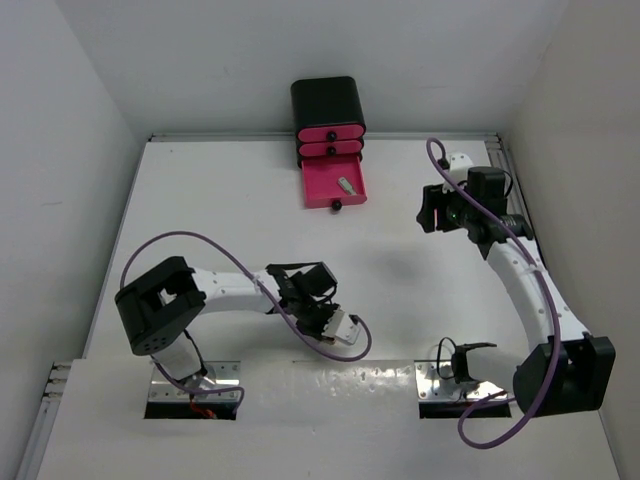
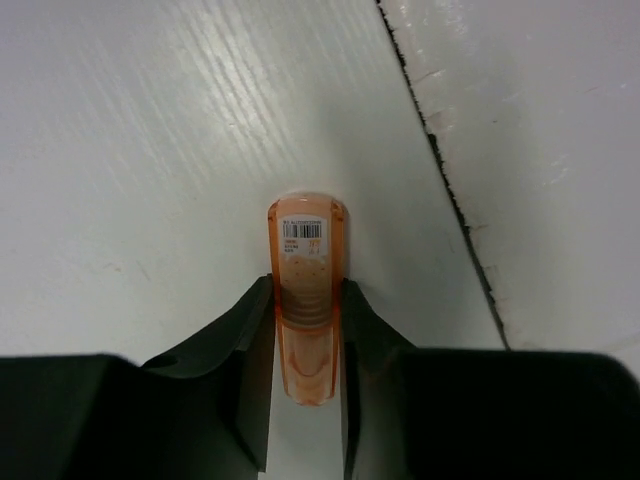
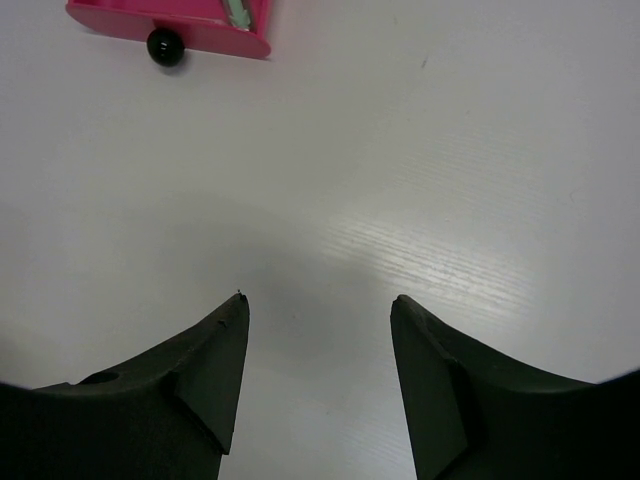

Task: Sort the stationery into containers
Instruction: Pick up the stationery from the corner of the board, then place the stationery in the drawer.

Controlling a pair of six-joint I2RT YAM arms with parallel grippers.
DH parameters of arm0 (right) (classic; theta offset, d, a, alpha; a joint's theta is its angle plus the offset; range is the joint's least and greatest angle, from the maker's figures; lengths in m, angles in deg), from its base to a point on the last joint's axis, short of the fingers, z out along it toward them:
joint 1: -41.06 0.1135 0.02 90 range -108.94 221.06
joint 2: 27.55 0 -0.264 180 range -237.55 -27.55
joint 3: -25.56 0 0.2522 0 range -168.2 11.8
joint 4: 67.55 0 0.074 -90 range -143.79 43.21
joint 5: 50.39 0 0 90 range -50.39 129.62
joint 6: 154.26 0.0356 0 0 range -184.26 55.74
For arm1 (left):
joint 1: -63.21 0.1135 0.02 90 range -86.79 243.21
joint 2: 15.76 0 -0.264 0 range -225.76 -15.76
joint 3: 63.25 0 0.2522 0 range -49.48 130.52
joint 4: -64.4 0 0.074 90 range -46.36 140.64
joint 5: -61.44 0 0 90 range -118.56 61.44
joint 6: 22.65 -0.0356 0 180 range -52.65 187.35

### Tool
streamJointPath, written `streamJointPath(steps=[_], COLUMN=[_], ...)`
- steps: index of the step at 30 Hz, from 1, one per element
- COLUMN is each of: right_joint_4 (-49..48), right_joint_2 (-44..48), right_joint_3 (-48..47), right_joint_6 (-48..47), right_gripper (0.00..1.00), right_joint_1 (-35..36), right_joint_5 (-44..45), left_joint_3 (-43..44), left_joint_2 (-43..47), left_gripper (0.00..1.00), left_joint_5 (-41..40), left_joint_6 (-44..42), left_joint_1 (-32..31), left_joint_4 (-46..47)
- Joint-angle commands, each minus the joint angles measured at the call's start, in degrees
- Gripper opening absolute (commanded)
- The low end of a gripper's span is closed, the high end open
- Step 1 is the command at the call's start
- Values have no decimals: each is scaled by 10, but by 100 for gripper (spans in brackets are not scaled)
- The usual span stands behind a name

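An orange translucent stick with a barcode label lies on the white table, and my left gripper is shut on it, one finger pressing each long side. In the top view that gripper points down near the table's front and hides the stick. The black box of pink drawers stands at the back. Its bottom drawer is pulled open with a pale stick inside. My right gripper hangs open and holds nothing, right of the drawers. The open drawer's front shows at the top left of the right wrist view.
A seam in the tabletop runs just right of the orange stick. Grey walls close in the table at left, right and back. Two metal base plates sit at the near edge. Purple cables loop from both arms.
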Motion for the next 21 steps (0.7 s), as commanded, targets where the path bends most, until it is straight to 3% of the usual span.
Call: streamJointPath(steps=[1,3,6,9,17,21], right_joint_4=[-13,-17,-26,-30,-53,-71], right_joint_2=[0,-8,-20,-36,-88,-117], right_joint_3=[-3,-7,-14,-24,-48,-61], right_joint_6=[-8,-6,-5,-7,6,14], right_gripper=[58,58,58,58,58,57], right_joint_1=[-6,-12,-18,-23,-29,-33], right_joint_5=[-6,-7,-9,-9,-10,-12], left_joint_3=[23,44,95,193,610,691], left_joint_2=[-18,-31,-45,-72,-275,-334], left_gripper=[21,11,5,3,0,0], left_joint_5=[-40,-39,-31,-19,-23,-33], left_joint_6=[-16,-30,-38,-28,61,128], left_joint_1=[2,27,81,154,301,343], left_joint_4=[-7,-23,-39,-42,-67,-11])
